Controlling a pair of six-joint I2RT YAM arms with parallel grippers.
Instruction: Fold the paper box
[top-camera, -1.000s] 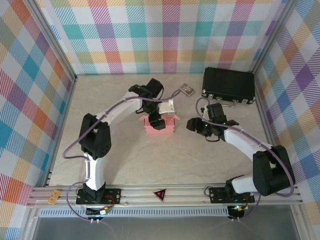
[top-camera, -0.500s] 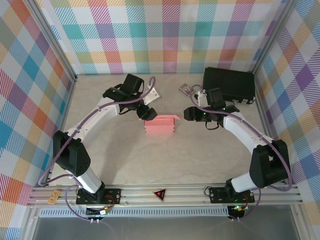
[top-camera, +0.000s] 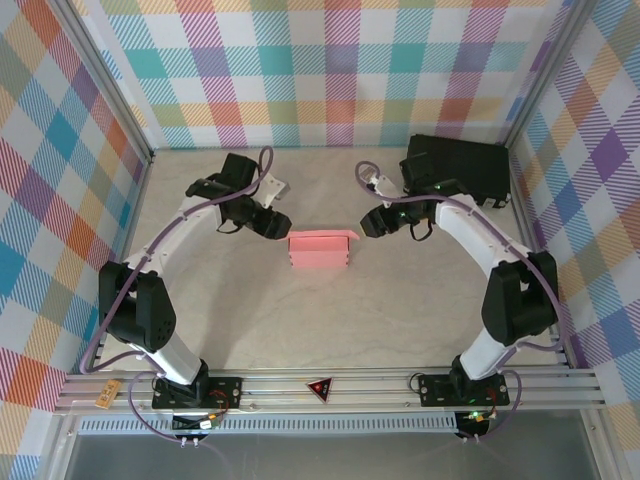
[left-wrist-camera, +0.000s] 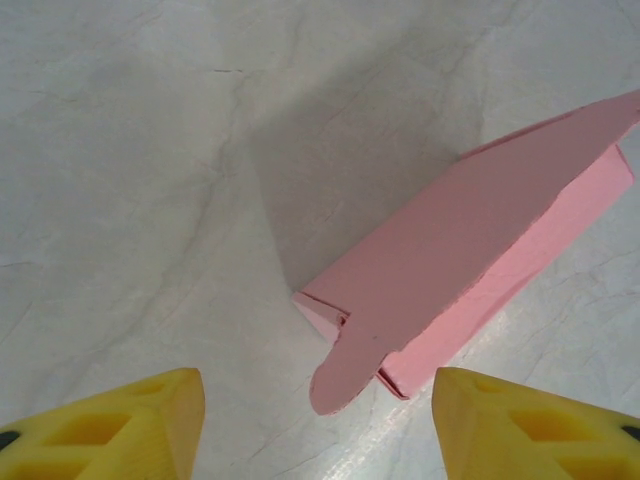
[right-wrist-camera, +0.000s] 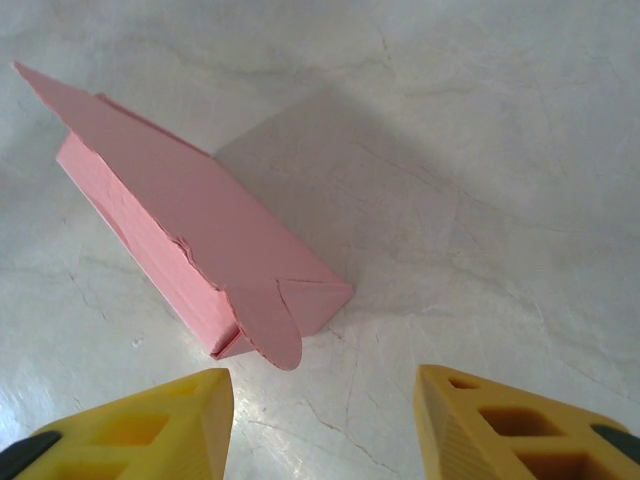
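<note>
Two open, empty grippers flank the paper box (top-camera: 322, 250), which lies in the middle of the table (top-camera: 400, 320): the left gripper (top-camera: 273, 226) sits just off its left end and the right gripper (top-camera: 372, 226) just off its right end, neither touching it. Its body looks formed, yet a rounded tab (left-wrist-camera: 345, 375) juts loose at each end, so closing the ends seems the step in hand; next, each arm would need to meet its tab and tuck it in without shoving the box
</note>
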